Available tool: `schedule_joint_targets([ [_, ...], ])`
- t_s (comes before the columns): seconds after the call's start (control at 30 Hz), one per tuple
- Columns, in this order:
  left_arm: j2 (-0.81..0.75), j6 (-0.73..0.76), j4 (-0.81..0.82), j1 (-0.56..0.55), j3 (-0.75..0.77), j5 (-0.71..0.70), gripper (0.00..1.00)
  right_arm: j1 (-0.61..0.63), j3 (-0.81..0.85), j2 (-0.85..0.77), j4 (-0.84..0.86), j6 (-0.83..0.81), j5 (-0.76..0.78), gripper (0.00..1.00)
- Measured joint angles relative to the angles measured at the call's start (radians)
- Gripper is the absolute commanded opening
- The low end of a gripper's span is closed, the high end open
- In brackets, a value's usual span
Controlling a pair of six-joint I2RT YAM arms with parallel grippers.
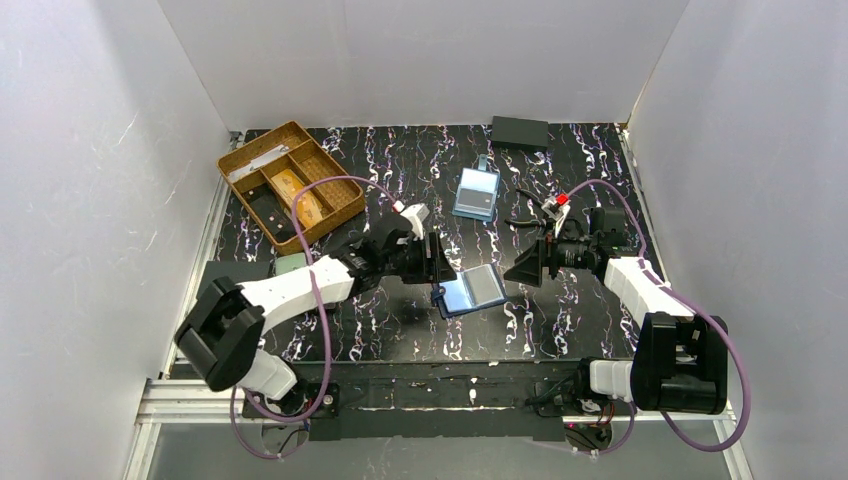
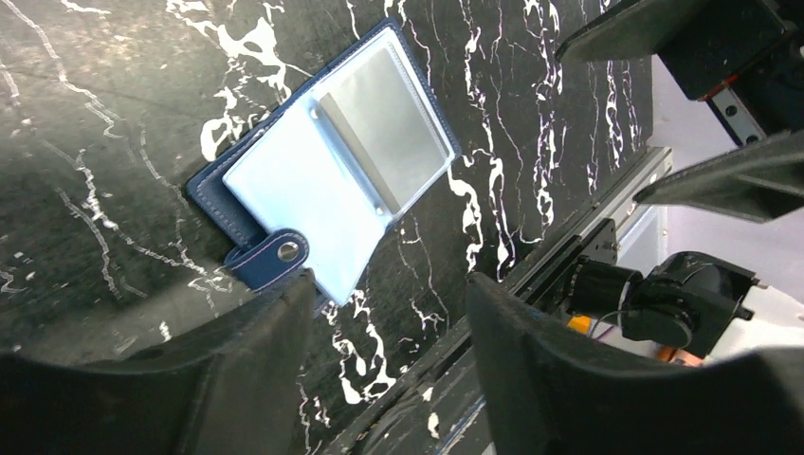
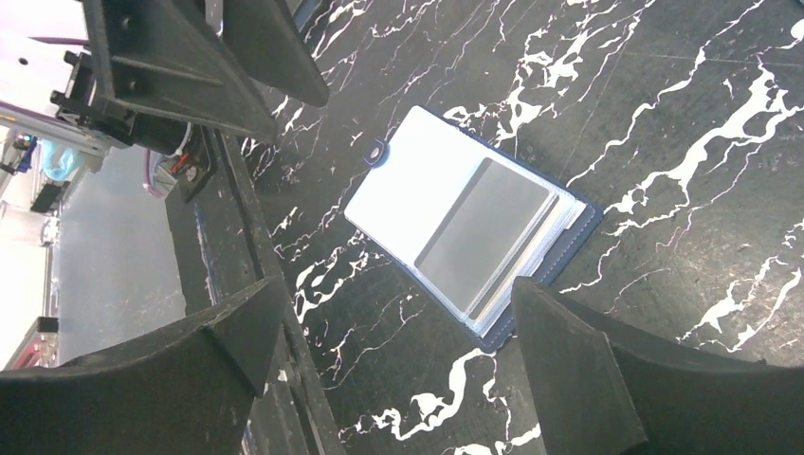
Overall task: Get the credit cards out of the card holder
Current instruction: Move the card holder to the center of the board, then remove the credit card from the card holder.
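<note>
- The card holder [image 1: 470, 292] lies spread open and flat on the surface, near the middle of its near edge. It has a dark navy cover with stitched edges and rounded corners.
- Glossy clear sleeves [image 3: 427, 190] fan out over pale blue slots. A grey rectangle shows through the top one, and I cannot tell whether it is a card.
- Its snap tab [image 2: 275, 256], with a metal stud, sticks out just beside one left finger.
- The left gripper [image 1: 437, 262] is released, its thick matte-black fingers parted with nothing between them.
- The right gripper [image 1: 522, 270] is spread wide and grasps nothing, hanging just right of the holder.
- Bare marbled black-and-white table [image 1: 400, 330] shows on the holder's near and far sides, while the grippers flank it.
- Something yellow-orange lies in a golden compartmented tray [image 1: 232, 165] at the far-left corner.
- A light blue clear case [image 1: 476, 193] lies beyond the holder, and a flat black box [image 1: 519, 132] sits at the far edge.
</note>
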Motion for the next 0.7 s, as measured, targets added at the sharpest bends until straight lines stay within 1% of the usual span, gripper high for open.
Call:
schedule_joint_targets([
  [0.1,-0.069,-0.001,0.000,0.000,-0.049,-0.036,0.91,0.000,0.000,0.000,0.017,0.025,-0.003,0.98],
  [0.13,-0.093,-0.008,0.001,0.000,-0.070,-0.050,0.97,0.000,0.000,0.000,0.022,0.035,-0.002,0.98],
  [0.27,-0.175,-0.048,0.029,0.001,-0.151,-0.094,0.98,-0.001,0.001,0.005,0.042,0.104,0.035,0.98],
  [0.4,-0.248,-0.110,0.075,0.013,-0.251,-0.107,0.98,-0.002,0.010,0.034,0.039,0.114,0.050,0.98],
  [0.6,-0.272,-0.123,0.133,0.013,-0.268,-0.052,0.98,-0.003,0.009,0.041,0.038,0.128,0.060,0.95],
  [0.7,-0.262,-0.119,0.157,-0.009,-0.260,-0.030,0.98,0.002,0.004,0.039,0.055,0.155,0.070,0.93],
])
